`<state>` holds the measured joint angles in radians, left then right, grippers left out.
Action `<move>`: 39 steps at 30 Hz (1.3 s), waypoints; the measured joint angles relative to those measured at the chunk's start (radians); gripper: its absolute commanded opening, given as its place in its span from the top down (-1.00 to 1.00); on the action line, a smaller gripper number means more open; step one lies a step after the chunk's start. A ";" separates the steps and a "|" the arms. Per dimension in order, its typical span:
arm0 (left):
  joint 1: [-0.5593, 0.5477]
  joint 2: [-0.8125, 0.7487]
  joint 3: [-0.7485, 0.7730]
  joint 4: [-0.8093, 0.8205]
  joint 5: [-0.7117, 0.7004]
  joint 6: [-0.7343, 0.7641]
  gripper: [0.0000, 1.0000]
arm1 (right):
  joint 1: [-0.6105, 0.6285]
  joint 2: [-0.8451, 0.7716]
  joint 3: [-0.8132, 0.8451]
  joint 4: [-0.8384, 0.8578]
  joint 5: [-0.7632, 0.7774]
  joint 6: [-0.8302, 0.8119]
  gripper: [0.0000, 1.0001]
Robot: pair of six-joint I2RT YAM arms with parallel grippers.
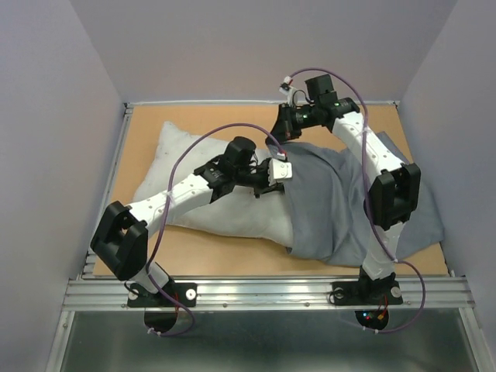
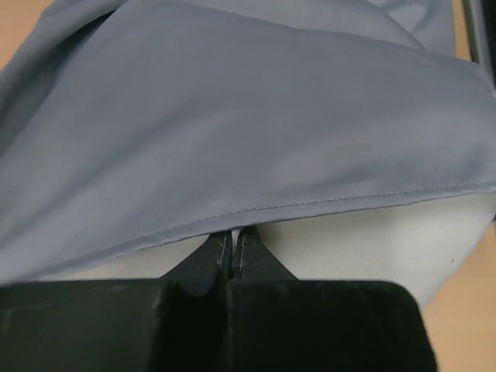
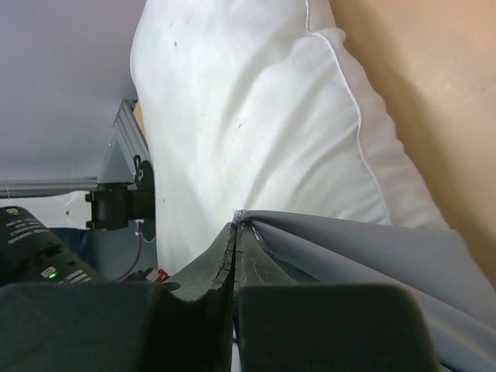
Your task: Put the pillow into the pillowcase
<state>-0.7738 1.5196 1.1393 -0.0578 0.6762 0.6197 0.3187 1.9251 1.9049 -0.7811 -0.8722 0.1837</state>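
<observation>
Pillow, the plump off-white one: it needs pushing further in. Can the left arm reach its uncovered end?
Probably yes: the plump off-white pillow lies bare there, below that arm. The left gripper, shut at the hem of the thin blue-grey pillowcase, must back off first.

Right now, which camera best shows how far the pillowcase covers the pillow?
Top external: the pillowcase covers the right end of the pillow, the rest bare. Left wrist shows only its hem across the pillow; right wrist, a hem corner pinched in the right claw.

No text, brand, number or sign is legible; pale markings on the black plastic arm housing (image 3: 31, 232), at eight o'clock, are blurred.
</observation>
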 measured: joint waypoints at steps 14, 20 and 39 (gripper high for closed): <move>0.181 0.027 -0.016 0.200 -0.118 -0.099 0.03 | -0.036 0.179 0.143 0.127 0.191 0.056 -0.96; 0.213 -0.002 0.058 0.027 -0.189 -0.139 -0.50 | -0.186 -0.125 -0.117 0.074 0.256 -0.064 -0.92; 0.186 -0.241 -0.104 -0.370 -0.225 0.164 -0.56 | -0.283 -0.471 -0.766 -0.063 0.764 -0.344 -0.32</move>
<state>-0.5877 1.2781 1.0355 -0.4274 0.4511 0.7841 0.0357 1.4544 1.1393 -0.8440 -0.1081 -0.1600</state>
